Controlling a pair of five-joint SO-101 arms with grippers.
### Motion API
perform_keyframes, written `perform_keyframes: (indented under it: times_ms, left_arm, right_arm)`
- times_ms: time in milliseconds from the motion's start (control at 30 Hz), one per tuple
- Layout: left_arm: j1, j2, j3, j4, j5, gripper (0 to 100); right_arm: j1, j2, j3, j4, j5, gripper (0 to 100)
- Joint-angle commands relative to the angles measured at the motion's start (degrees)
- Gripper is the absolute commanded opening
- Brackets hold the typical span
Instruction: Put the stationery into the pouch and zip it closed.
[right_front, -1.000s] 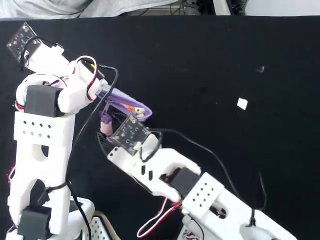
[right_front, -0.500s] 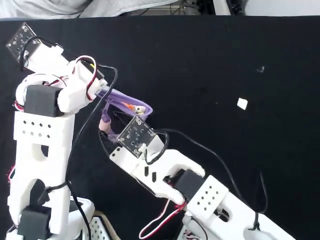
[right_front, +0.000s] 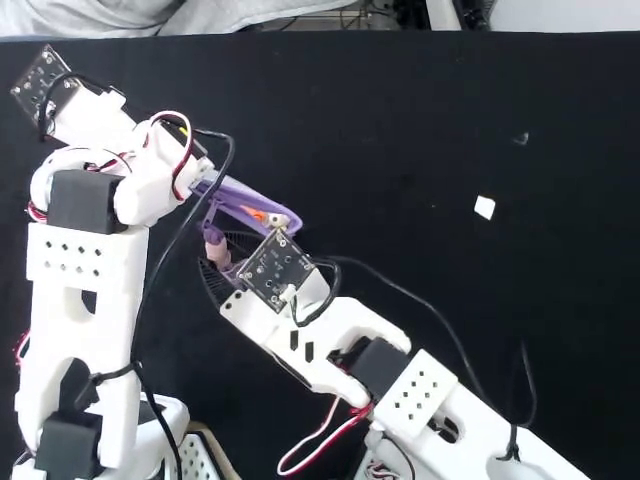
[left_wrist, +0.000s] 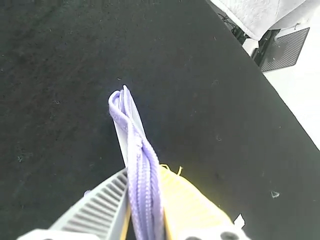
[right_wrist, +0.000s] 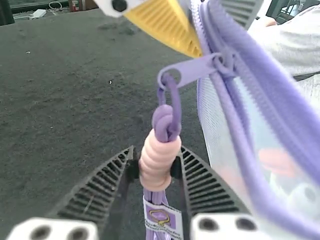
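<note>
**High view.** The left gripper is pressed together on one end of the pouch, which reaches out from its jaws above the table. The right gripper sits just below that clamped end. Over the last second it has stayed nearly still while closing on the pull cord. The free end of the pouch sits slightly higher and the strip looks tauter. Judgement: the zip is not yet under pull, and travel in this interval is slight. An orange item shows inside the pouch, so loading appears done.

**Left wrist view.** The purple edge of the pouch is pinched between the grey and yellow jaws and stands out beyond them, twisted. A white scrap lies on the table well apart from the gripper, and it is too small to identify.

**Right wrist view.** The right gripper's jaws are closing around a pink bead on the cord. The cord runs up from the bead to the zip tab, and the tab sits close to the left gripper's jaws. Pale and orange shapes show through the pouch wall. I cannot tell how much of the zip is closed.

**Obstructions.** Nothing lies between the grippers. The risks are the bead slipping from the pinch and the twisted edge binding the slider.
</note>
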Motion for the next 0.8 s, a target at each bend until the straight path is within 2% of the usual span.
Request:
perform_keyframes:
  times_ms: [0,67,133,400,533,767]
  left_arm:
    - [0.13,-1.93,-0.31,0.09,1.58,3]
    - [0.13,-1.93,-0.31,0.26,1.76,3]
    - [-0.13,-2.02,-0.31,0.26,1.76,3]
    - [-0.40,-1.67,-0.31,0.00,1.76,3]
    - [-3.65,-1.58,-0.75,-0.18,1.85,3]
    - [-6.46,-1.58,0.40,-2.46,1.85,3]
  right_arm:
    - [0.53,-2.15,-3.47,-1.93,-0.35,12.3]
    - [0.53,-2.15,-3.56,-1.93,-0.26,10.3]
    - [0.79,-2.42,-3.56,-1.93,-0.35,1.3]
    - [0.97,-2.59,-4.53,-1.23,0.35,1.1]
    - [1.14,-3.82,-8.40,4.13,2.73,1.1]
    - [7.56,-15.69,-14.46,15.82,2.99,1.1]
